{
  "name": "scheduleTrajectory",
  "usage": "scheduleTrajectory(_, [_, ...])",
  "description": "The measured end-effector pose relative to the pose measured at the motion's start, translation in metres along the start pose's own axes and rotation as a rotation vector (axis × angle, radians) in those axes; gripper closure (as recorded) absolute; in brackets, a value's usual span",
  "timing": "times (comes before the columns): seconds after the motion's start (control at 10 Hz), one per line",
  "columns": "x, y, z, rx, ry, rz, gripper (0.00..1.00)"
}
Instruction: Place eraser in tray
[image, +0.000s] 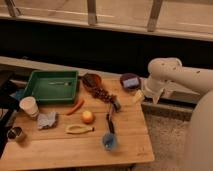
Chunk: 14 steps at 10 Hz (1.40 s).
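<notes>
- The gripper (153, 94) is seen off the right edge of the wooden table (60, 152), hung low below the white, rounded arm (172, 75); it is partly open, and nothing is seen held in it.
- The eraser (116, 104), taken to be the small dark block, is found on the table to the gripper's left and slightly nearer the camera, just past a pale yellowish piece (138, 96). Its long axis cannot be made out with confidence.
- The block looks matte and flat-sided. It is set at the end of a dark, knobbly cluster (101, 93) and probably touches it.
- A round purple bowl (130, 81) and a round brown bowl (91, 80) are placed behind it.
- The tray (42, 91), green, smooth plastic, shallow and raised at the rim, is set well apart at the far left, so a leftward carry across the table is judged necessary once the eraser is gripped.
</notes>
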Motion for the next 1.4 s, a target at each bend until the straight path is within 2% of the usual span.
scheduleTrajectory(1.1, [0.0000, 0.0000, 0.0000, 0.000, 0.000, 0.000, 0.27])
scheduleTrajectory(1.4, [-0.0092, 0.0015, -0.0009, 0.025, -0.021, -0.036, 0.27])
